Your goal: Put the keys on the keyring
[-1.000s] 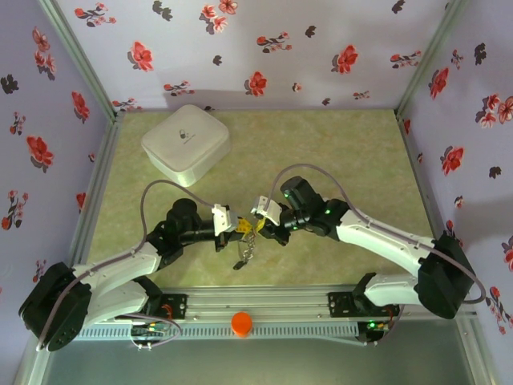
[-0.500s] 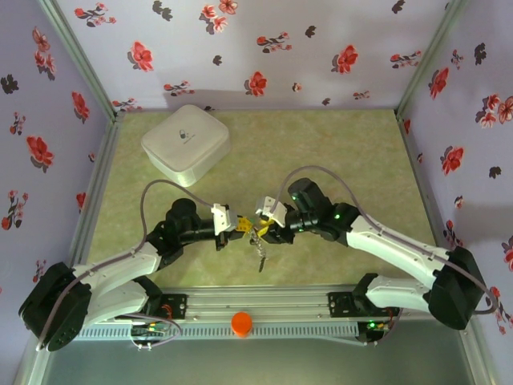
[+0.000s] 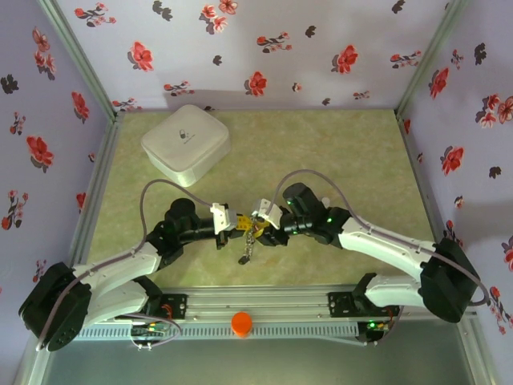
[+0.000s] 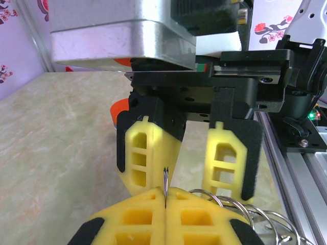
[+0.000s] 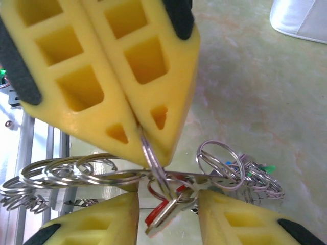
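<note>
Arms of a two-armed robot meet over the tabletop, midway along its near edge. The left end effector has its yellow fingers pressed together, pinching the thin grey keyring. Facing it, the right end effector has its fingers apart, one on each side of the hanging bunch. The keys, one with a red tag and others with green and blue tags, dangle from the keyring among small split rings. A white rounded box sits near the far left corner.
</note>
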